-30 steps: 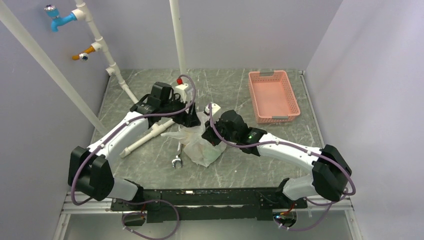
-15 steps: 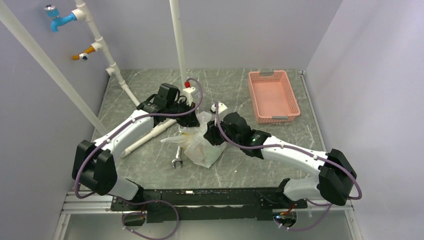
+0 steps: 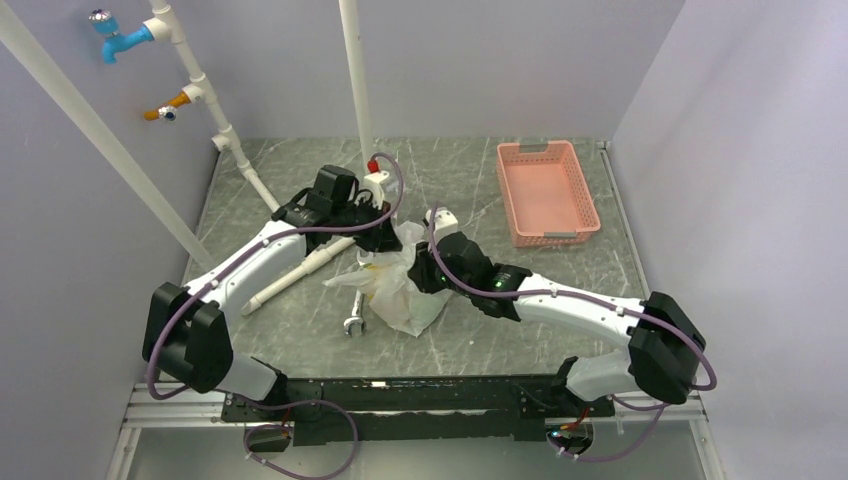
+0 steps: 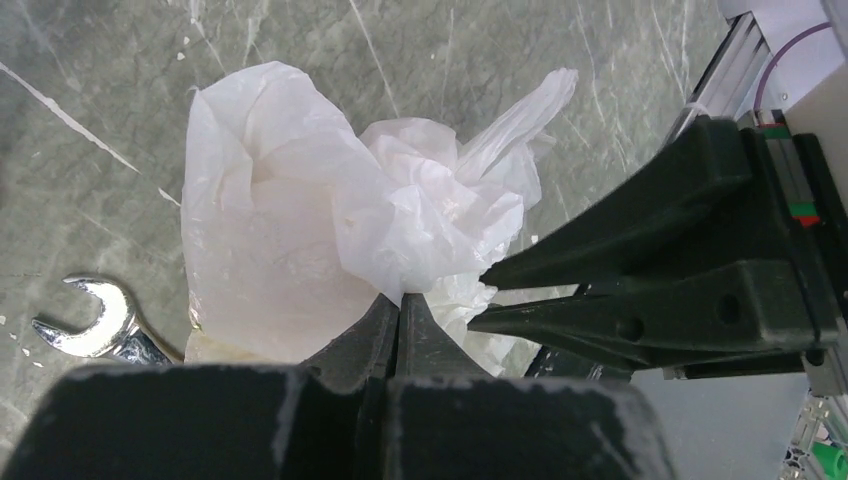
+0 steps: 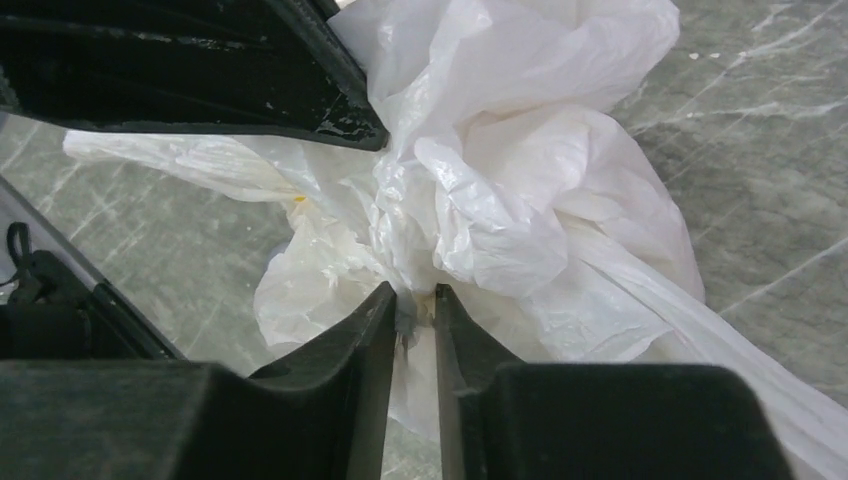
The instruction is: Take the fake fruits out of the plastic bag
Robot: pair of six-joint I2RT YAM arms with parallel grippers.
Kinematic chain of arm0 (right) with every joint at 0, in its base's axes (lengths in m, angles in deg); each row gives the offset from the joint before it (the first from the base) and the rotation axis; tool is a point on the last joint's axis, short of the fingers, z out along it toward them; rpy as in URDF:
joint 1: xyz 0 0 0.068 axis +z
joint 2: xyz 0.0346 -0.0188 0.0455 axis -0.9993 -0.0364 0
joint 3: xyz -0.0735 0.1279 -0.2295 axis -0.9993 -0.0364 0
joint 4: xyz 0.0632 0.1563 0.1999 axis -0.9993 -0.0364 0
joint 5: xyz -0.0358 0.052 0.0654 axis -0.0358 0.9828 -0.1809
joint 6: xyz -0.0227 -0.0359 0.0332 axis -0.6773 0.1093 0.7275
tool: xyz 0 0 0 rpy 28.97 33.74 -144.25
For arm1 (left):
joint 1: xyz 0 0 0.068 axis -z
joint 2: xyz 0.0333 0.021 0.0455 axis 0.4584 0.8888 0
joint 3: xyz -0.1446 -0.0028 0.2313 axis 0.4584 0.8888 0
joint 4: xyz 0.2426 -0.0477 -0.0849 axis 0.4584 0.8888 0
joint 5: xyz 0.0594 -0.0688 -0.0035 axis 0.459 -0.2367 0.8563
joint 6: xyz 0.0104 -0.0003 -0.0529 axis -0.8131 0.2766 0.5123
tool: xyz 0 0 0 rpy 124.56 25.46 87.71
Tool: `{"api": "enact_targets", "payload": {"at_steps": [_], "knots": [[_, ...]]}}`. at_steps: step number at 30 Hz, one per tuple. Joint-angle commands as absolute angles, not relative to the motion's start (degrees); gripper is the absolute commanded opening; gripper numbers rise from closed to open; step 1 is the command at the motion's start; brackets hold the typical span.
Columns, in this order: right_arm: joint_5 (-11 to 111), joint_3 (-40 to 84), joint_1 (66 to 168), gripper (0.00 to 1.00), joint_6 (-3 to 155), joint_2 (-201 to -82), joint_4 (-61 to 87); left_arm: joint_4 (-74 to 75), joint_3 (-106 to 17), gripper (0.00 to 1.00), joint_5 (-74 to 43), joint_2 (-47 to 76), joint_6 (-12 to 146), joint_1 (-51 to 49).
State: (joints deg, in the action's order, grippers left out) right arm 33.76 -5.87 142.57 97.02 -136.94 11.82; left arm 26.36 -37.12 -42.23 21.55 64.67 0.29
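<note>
The plastic bag (image 3: 400,290) lies crumpled at the table's middle, white and translucent, its top bunched upward. The fake fruits are hidden inside it; no fruit shows in any view. My left gripper (image 3: 392,240) reaches in from the far left and is shut on a twist of the bag's top (image 4: 400,297). My right gripper (image 3: 418,272) comes from the right, its jaws a narrow slit apart with a wad of bag film pinched at the tips (image 5: 415,293). The two grippers sit close together over the bag (image 4: 300,230) (image 5: 520,200).
A steel wrench (image 3: 352,322) (image 4: 95,320) lies just left of the bag. A loose white pipe (image 3: 295,272) lies under the left arm. A pink slotted basket (image 3: 547,190) stands at the back right. A white block with a red cap (image 3: 375,180) sits on my left gripper.
My left gripper moved right onto the bag's top and closed on it. My right gripper opened, shifted toward the bag's top and narrowed again on the film.
</note>
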Motion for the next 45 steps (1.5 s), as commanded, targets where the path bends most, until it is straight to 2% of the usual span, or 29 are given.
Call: {"api": "enact_targets", "payload": {"at_steps": [1, 3, 7, 15, 19, 20, 22, 24, 27, 34, 39, 45], "knots": [[35.5, -6.6, 142.9, 0.14, 96.7, -134.8, 16.5, 23.0, -36.9, 0.0, -40.6, 18.0, 66.5, -0.3], [34.1, -8.7, 142.9, 0.0, 96.3, -132.9, 16.5, 23.1, -36.6, 0.0, -36.6, 16.9, 68.1, -1.5], [28.2, -12.9, 142.8, 0.0, 96.9, -128.1, 12.9, 21.0, -33.4, 0.0, -29.5, 13.6, 71.7, -4.6], [23.4, -20.6, 142.8, 0.0, 99.5, -115.5, 4.2, 21.7, -34.5, 0.0, -32.8, 14.1, 72.0, -7.4], [24.4, -23.0, 142.8, 0.0, 95.2, -110.7, 5.4, 22.5, -35.1, 0.0, -34.6, 14.8, 72.0, -9.1], [25.6, -22.4, 142.7, 0.06, 92.7, -110.7, 5.6, 22.6, -35.0, 0.0, -35.3, 15.1, 71.7, -9.1], [27.6, -17.7, 142.8, 0.3, 86.4, -111.9, 4.4, 21.5, -34.7, 0.0, -38.2, 15.8, 71.8, -9.0], [29.4, -13.1, 142.8, 0.49, 81.6, -114.0, 3.1, 20.9, -34.9, 0.0, -40.8, 16.6, 72.1, -8.8], [31.0, -6.7, 142.8, 0.64, 77.3, -117.9, 1.3, 20.8, -35.2, 0.0, -42.3, 17.3, 72.3, -8.7], [30.2, 5.9, 144.9, 0.65, 78.9, -130.7, -3.1, 21.7, -35.6, 0.0, -41.7, 18.1, 71.5, -8.3], [29.3, 7.4, 148.0, 0.64, 78.6, -134.9, -1.7, 22.7, -36.1, 0.0, -40.5, 18.6, 70.7, -7.2], [22.1, 9.4, 148.4, 0.54, 80.6, -139.1, -5.3, 23.7, -36.6, 0.0, -39.5, 18.7, 70.4, -7.1]]}}
